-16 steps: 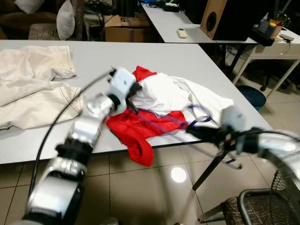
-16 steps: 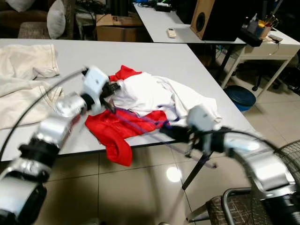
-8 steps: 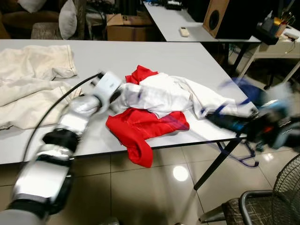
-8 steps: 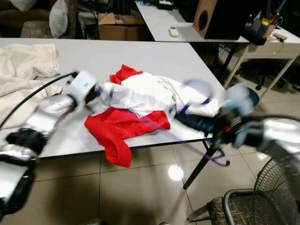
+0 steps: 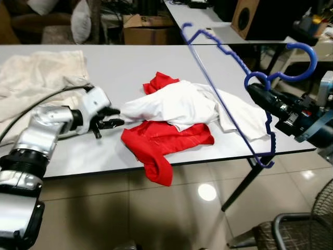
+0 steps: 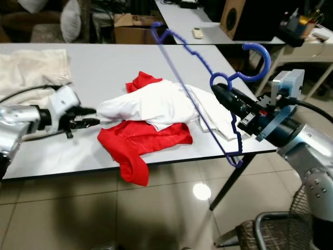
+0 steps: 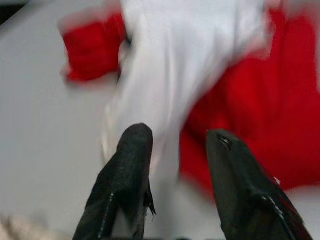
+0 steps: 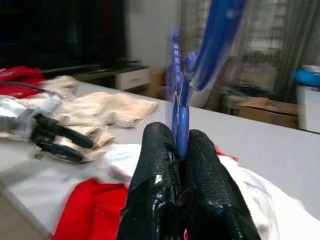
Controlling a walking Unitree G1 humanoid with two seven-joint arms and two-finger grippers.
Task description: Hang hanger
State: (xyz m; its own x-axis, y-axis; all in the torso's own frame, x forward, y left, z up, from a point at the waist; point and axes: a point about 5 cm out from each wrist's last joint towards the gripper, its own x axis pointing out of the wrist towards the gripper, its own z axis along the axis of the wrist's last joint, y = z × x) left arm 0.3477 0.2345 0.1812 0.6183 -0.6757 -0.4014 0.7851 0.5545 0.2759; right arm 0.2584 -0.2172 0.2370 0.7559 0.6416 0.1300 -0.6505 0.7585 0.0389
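A blue wire hanger [image 5: 229,88] is held up in the air above the right end of a grey table [image 5: 130,67], tilted so that its hook curls over the right gripper [image 5: 253,91] and its long frame slants over the table's near edge. The right gripper's two black fingers [image 8: 160,165] are pressed together on the hanger's neck, just below the hook. Under and beside the hanger, a white garment [image 5: 177,104] lies crumpled over a red garment [image 5: 161,138] that droops off the table's front edge. The left gripper [image 5: 115,117] is seen low over the table, its fingers parted and empty, just beside the white garment's sleeve. A cream cloth [image 5: 36,78] lies at the table's left end. The hanger appears lifted free of the clothes; a rail or hook to carry it to would be needed next, and none can be made out.
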